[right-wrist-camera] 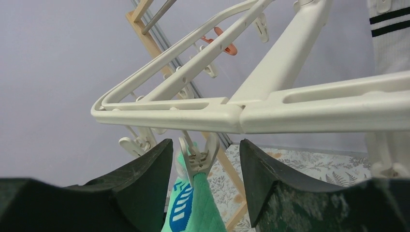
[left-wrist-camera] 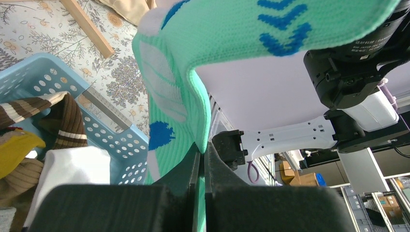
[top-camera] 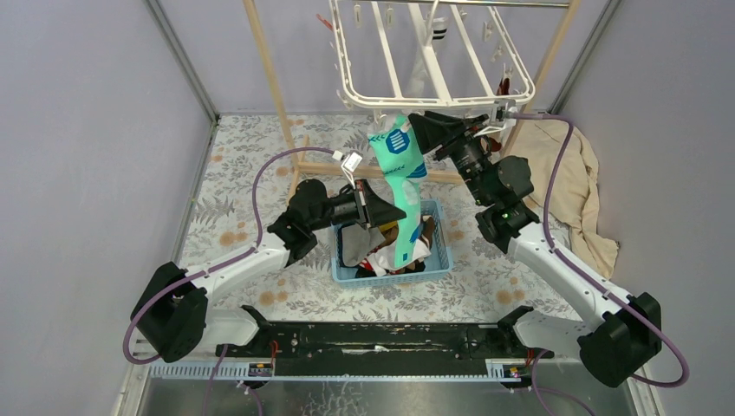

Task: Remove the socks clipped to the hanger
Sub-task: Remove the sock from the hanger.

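Note:
A teal sock [top-camera: 400,186] with blue marks hangs from a white clip [right-wrist-camera: 197,157] at the near edge of the white hanger [top-camera: 433,94]. Its foot reaches down into the blue basket [top-camera: 439,251]. My left gripper [top-camera: 387,211] is shut on the sock's lower part; the fabric [left-wrist-camera: 193,63] runs between its fingers. My right gripper [right-wrist-camera: 205,154] is open, one finger on each side of the clip, just below the hanger's bar [right-wrist-camera: 251,113]. A white sock with black stripes [right-wrist-camera: 389,29] still hangs from the hanger further back.
The basket holds brown-striped [left-wrist-camera: 63,121], yellow [left-wrist-camera: 14,147] and white [left-wrist-camera: 72,169] socks. A wooden rack [top-camera: 270,78] stands behind the hanger. A beige cloth [top-camera: 568,186] lies at the right. Grey walls close in both sides.

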Controlling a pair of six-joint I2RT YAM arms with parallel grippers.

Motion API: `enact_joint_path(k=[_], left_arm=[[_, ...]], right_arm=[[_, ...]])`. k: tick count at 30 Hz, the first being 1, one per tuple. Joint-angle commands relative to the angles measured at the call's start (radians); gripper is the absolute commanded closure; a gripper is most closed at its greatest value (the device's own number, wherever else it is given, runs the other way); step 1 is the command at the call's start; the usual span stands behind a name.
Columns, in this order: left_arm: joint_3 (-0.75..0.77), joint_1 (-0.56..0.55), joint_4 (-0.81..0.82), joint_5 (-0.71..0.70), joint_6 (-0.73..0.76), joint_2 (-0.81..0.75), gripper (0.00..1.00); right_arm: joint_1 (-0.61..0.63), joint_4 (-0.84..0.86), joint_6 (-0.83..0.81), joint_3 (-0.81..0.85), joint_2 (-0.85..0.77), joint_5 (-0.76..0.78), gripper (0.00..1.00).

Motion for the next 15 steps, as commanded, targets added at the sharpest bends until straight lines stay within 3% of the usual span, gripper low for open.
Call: enact_joint_path(k=[1, 9, 13, 15], left_arm=[[-0.012, 0.004, 0.072, 0.015, -0.009, -0.019, 1.0], [-0.021, 0.003, 0.065, 0.011, -0.004, -0.025, 1.0], [-0.031, 0.004, 0.03, -0.001, 0.018, -0.048, 1.0], [-0.044, 0.003, 0.009, -0.016, 0.028, -0.07, 1.0]], right_arm=[[-0.004, 0.089, 0.008, 0.065, 0.01, 0.015, 0.45], [-0.005, 0.083, 0.013, 0.072, 0.015, 0.004, 0.88], [-0.005, 0.07, 0.008, 0.068, 0.006, 0.01, 0.89], [-0.004, 0.057, 0.007, 0.073, 0.006, 0.006, 0.85]])
